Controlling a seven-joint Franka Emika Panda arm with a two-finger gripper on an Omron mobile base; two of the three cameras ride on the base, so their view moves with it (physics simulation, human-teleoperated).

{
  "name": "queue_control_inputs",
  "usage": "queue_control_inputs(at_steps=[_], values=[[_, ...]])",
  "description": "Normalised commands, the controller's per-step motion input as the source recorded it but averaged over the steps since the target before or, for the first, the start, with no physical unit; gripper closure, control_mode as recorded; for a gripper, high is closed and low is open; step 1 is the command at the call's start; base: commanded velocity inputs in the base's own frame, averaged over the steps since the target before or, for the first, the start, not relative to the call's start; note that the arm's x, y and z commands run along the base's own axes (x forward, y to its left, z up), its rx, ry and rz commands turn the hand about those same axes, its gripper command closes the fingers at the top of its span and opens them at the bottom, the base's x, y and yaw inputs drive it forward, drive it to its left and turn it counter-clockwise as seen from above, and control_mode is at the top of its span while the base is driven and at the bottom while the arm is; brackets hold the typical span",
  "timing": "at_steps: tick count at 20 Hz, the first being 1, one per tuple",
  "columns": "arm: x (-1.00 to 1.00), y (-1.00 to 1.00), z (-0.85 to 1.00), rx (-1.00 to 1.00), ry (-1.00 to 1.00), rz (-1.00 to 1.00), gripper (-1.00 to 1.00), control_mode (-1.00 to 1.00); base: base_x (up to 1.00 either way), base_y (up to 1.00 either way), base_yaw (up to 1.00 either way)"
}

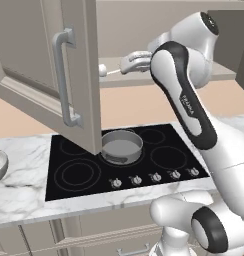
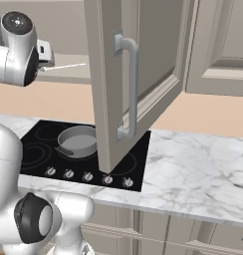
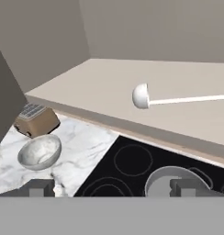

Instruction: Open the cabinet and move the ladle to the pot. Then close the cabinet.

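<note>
I have the large grey-beige raised-panel cabinet (image 1: 44, 75) swung open, its door to the left of my pincer (image 1: 135, 62), so the first step looks done. The pincer sits up at the cabinet shelf (image 3: 109, 92) with its jaws spread wide, holding nothing. The small pale silver-white ladle (image 3: 146, 97) lies on that shelf just ahead of the pincer, bowl to the left, thin handle running right. Below the pincer the short round grey metal pot (image 1: 122, 145) waits on the black hob (image 1: 159, 160). Grasping, carrying and closing remain, I judge.
</note>
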Motion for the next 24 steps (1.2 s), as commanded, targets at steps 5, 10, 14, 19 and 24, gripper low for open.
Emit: queue_control_inputs(at_steps=[5,10,14,19,24], values=[[0.84,0.17,-0.12,0.0,-0.02,0.0,-1.0,-1.0,0.0,0.0,0.0],[0.91,0.31,0.0,0.0,0.0,0.0,-1.0,-1.0,0.0,0.0,0.0],[0.85,0.33,0.0,0.0,0.04,0.0,-1.0,-1.0,0.0,0.0,0.0],[0.68,0.24,0.0,0.0,0.06,0.0,-1.0,-1.0,0.0,0.0,0.0],[0.61,0.17,-0.01,0.0,0.06,0.0,-1.0,-1.0,0.0,0.0,0.0]])
